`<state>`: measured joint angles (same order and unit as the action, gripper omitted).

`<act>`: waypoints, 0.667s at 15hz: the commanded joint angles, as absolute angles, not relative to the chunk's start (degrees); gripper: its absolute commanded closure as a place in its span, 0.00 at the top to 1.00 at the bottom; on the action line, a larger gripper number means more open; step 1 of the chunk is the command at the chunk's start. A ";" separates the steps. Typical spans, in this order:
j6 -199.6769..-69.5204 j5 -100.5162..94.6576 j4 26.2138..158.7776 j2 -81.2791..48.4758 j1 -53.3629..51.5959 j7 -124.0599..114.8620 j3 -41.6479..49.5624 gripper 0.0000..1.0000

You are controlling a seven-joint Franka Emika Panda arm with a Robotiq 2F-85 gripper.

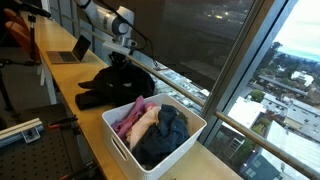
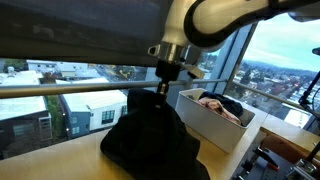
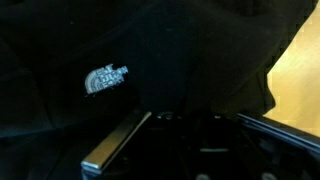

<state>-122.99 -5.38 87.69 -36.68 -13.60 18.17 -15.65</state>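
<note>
A black garment (image 1: 112, 86) lies in a heap on the wooden counter (image 1: 60, 75), next to the window. In both exterior views its top is drawn up into a peak at my gripper (image 1: 123, 60), which is shut on the cloth (image 2: 150, 140). The gripper (image 2: 163, 84) hangs straight down over the heap. In the wrist view black fabric fills nearly the whole picture, with a small pale logo (image 3: 105, 78) on it. The fingers' pale metallic edges show against the cloth.
A white bin (image 1: 118, 146) with pink, beige and dark blue clothes stands on the counter beside the heap; it also shows in an exterior view (image 2: 215, 125). A laptop (image 1: 70, 50) sits further along. Window glass and a rail (image 2: 60, 90) run behind.
</note>
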 commanded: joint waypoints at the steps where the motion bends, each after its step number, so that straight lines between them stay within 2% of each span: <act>1: -123.20 -3.32 93.84 -25.24 -11.26 18.06 -15.12 0.03; 10: -122.46 -6.43 92.79 -6.20 -9.17 12.25 -10.56 0.03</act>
<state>-123.00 -5.09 92.20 -12.86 -9.17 15.10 -12.24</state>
